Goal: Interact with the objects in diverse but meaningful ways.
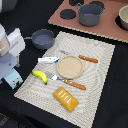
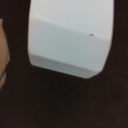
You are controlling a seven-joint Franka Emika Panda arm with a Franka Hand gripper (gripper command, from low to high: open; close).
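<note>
"What couldn't the cameras see?"

"The arm (image 1: 9, 47) hid the gripper and part of the pale blue carton (image 1: 13, 78). The bowl (image 1: 123, 17) was cut off."

"And the wrist view?"

"One blurry white block (image 2: 70, 37)."

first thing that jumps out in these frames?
The placemat laid like a place setting: tan plate in the middle, yellow-orange rectangular slab below it, yellow banana toward the exterior view's left. The big grey pot sits on the brown board behind. The wrist view is mostly dark cloth, with a white angular body at the upper middle.
</note>
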